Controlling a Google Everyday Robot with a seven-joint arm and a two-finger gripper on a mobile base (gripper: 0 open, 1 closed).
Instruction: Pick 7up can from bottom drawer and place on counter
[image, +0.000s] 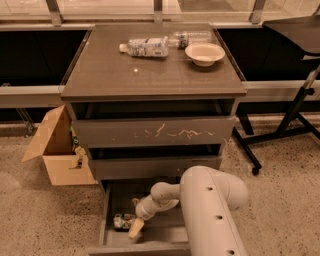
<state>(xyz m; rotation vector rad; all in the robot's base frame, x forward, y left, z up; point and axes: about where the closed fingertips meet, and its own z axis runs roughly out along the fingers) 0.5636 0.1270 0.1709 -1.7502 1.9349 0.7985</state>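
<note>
The bottom drawer is pulled open below the two upper drawers. The 7up can lies on its side in the drawer's left part, silvery with green marks. My gripper reaches down into the drawer from the white arm and sits right at the can's right end, touching or nearly touching it. The counter is the glossy dark top of the cabinet, above.
On the counter lie two clear plastic bottles and a beige bowl. An open cardboard box stands on the floor left of the cabinet. A black stand's legs are at the right. The scratched drawer front is shut.
</note>
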